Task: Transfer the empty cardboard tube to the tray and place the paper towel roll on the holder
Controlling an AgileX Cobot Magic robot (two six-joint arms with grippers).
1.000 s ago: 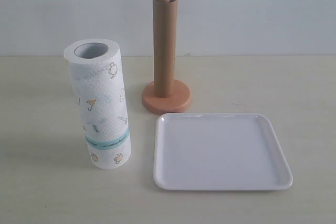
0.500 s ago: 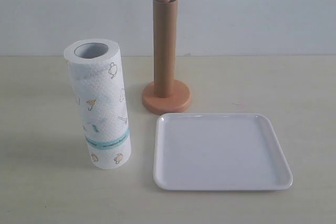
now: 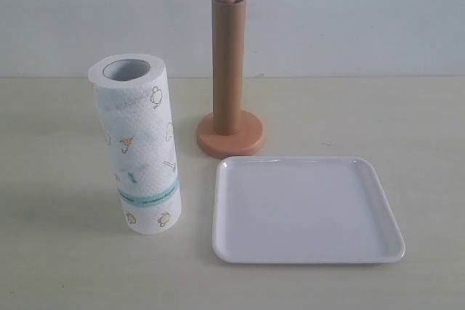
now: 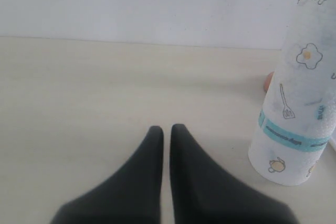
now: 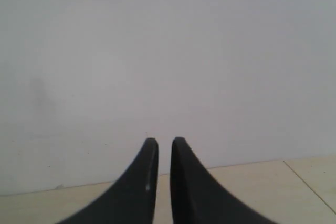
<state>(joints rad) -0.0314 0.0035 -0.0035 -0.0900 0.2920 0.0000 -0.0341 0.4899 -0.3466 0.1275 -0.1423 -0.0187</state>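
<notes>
Cardboard sleeves the pole: the empty cardboard tube (image 3: 228,63) stands upright over the holder (image 3: 231,141), its foot on the round base and the pole's tip showing above its rim. The stand is thus occupied, and the tube likely has to be lifted straight up and off first. The tray (image 3: 309,258) lies bare just in front of the base, handy for the tube. The paper towel roll (image 3: 138,150) stands on end on the table (image 3: 51,266), left of the holder and apart from it, core upward, which suits dropping it over the pole. Neither arm shows in the exterior view. The left gripper (image 4: 166,129) points nearly level, well above the table, left of the roll, jaws drawn to a thin slit, holding nothing. The right gripper (image 5: 163,142) faces the wall (image 5: 168,51), equally near-closed and empty. The roll's teal band (image 4: 291,139) carries small print, too fine to read.
</notes>
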